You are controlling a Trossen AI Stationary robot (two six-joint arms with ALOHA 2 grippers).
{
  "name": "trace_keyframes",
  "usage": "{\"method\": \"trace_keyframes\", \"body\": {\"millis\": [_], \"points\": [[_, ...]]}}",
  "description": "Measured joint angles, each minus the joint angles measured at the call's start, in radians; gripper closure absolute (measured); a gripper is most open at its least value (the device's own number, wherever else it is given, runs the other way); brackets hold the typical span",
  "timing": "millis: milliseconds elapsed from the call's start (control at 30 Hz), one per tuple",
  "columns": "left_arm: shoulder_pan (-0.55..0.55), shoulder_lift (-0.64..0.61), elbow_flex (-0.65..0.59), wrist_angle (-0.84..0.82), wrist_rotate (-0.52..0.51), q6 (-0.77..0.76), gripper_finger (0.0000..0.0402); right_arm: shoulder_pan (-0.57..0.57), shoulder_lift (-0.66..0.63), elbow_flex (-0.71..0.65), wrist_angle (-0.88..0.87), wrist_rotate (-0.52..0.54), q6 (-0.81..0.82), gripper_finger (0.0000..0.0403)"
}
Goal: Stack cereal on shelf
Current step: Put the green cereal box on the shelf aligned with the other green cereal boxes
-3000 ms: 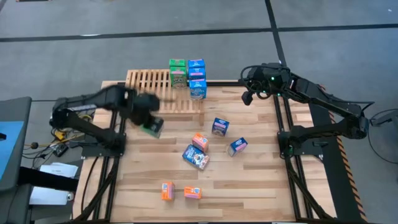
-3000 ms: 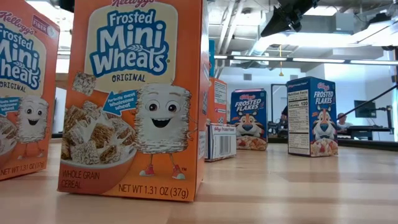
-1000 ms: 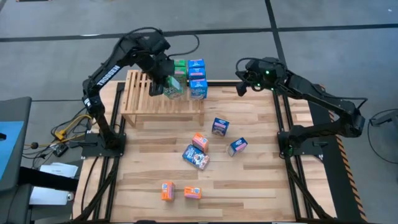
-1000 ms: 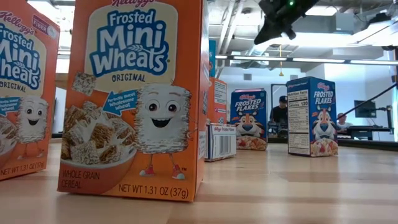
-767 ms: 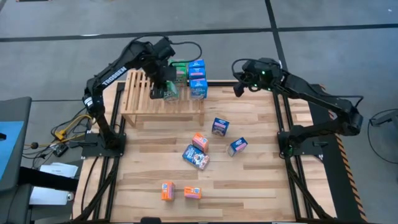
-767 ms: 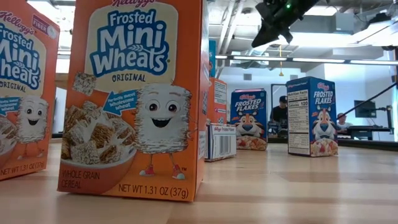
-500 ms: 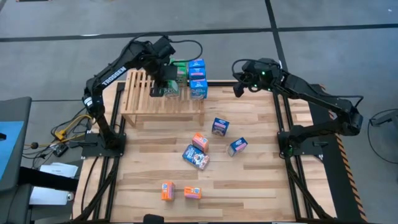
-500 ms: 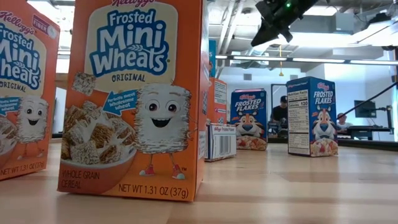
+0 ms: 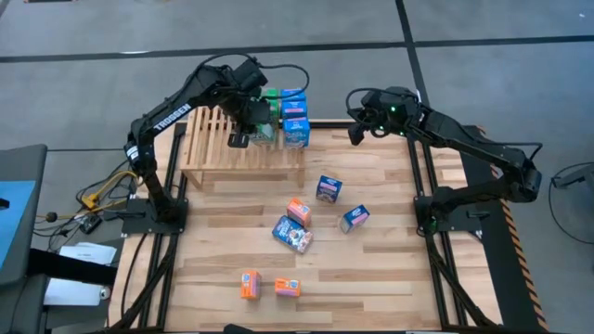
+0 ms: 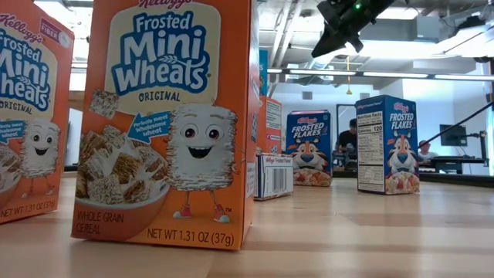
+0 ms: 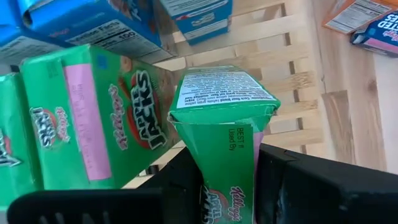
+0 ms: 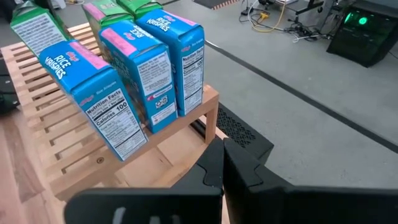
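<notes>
Nearest you on the bench [image 9: 371,278], two orange cereal boxes [image 9: 250,284] and [image 9: 287,288] lie side by side; in the low view they fill the foreground as Mini Wheats boxes [image 10: 166,123]. Farther in, note a loose cluster at mid-bench: a blue box [image 9: 291,235] touching an orange box [image 9: 298,212], with two more blue boxes [image 9: 354,218] and [image 9: 328,188] apart to the right. Beyond these stands the shelf [image 9: 213,148], a light-wood slatted rack at the far left of the bench. Your left gripper [image 9: 249,130] hangs over the shelf, clamped on a green cereal box [image 11: 225,134] held just beside the green boxes [image 11: 87,118] already standing there. To their right on the shelf, a row of blue Rice Krispies boxes [image 12: 140,81] runs near to far. Your right gripper [image 9: 356,133] waits closed and empty above the far edge of the bench, right of the shelf.
</notes>
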Motion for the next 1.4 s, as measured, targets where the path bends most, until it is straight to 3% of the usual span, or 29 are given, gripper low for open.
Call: {"method": "trace_keyframes", "body": {"millis": [300, 833, 1200, 1400], "points": [[0.000, 0.000, 0.000, 0.009, 0.001, 0.004, 0.0315, 0.000, 0.000, 0.000, 0.000, 0.000, -0.002, 0.0386], [0.000, 0.000, 0.000, 0.024, -0.026, -0.013, 0.0220, 0.000, 0.000, 0.000, 0.000, -0.001, -0.002, 0.0386], [0.000, 0.000, 0.000, 0.067, -0.109, -0.013, 0.0213, 0.000, 0.000, 0.000, 0.000, -0.001, -0.001, 0.0386], [0.000, 0.000, 0.000, 0.067, -0.091, -0.038, 0.0213, 0.000, 0.000, 0.000, 0.000, -0.001, -0.002, 0.0386]]}}
